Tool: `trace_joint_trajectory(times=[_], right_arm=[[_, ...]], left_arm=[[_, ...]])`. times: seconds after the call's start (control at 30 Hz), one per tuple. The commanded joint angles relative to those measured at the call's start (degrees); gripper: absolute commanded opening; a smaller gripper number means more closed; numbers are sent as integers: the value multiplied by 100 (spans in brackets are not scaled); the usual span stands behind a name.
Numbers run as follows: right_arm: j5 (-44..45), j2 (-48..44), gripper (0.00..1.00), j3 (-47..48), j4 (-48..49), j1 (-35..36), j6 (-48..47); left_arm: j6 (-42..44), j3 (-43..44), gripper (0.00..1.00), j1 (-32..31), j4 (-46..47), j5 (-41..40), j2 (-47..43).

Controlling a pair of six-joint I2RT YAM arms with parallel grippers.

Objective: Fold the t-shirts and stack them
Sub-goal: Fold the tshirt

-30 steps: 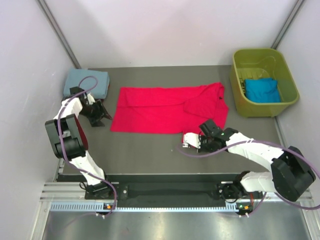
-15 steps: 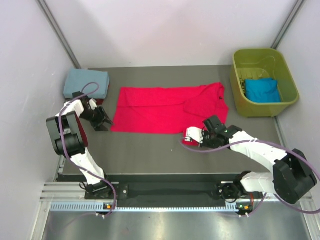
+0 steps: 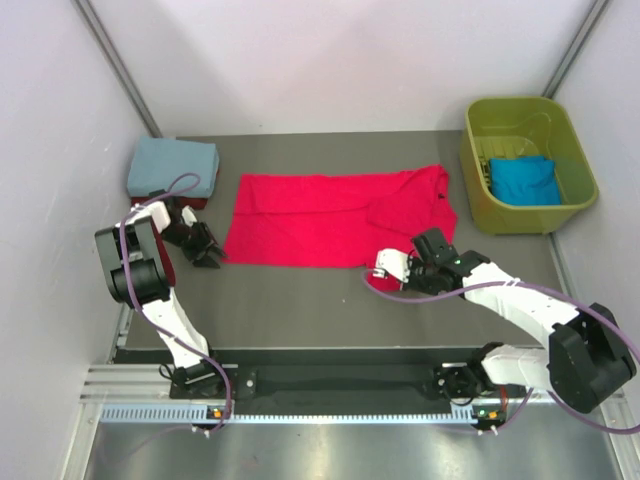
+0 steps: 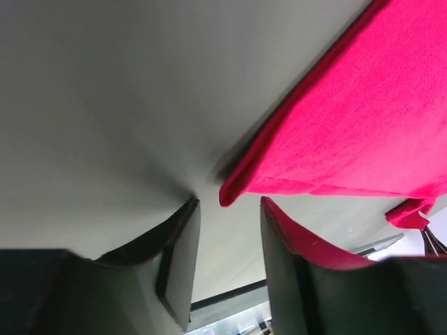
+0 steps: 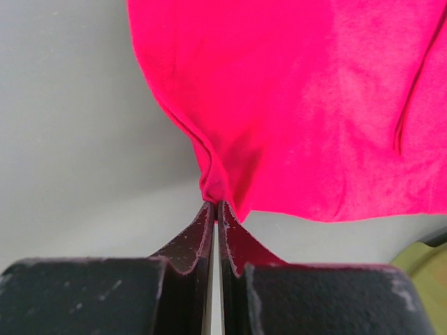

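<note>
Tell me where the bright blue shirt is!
In the top view, the bright blue t-shirt lies inside the olive-green tub at the far right corner of the table, to the right of the spread-out red t-shirt.

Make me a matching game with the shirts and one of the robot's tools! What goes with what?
Things:
1. bright red t-shirt
2. blue-grey t-shirt
3. bright blue t-shirt
4. right tool

Places or states:
A. inside the green tub
B. folded, at the far left corner
C. shut, pinching red cloth
D. spread flat in the middle of the table

Pairs: 1-D, 2-B, 3-A, 4-C
</note>
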Motion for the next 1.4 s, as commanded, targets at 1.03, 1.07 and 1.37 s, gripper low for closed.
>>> trace_joint_trajectory(times=[1.03, 1.07, 1.37], right_arm=[[162, 606, 0, 2170, 755, -1138, 435], [171, 650, 0, 2266, 843, -1190, 435], [312, 1318, 0, 3039, 1186, -1577, 768]], left_arm=[[595, 1914, 0, -191, -505, 1120, 142], [595, 1993, 0, -235, -496, 1137, 264], [674, 2845, 0, -332, -478, 1032, 915]])
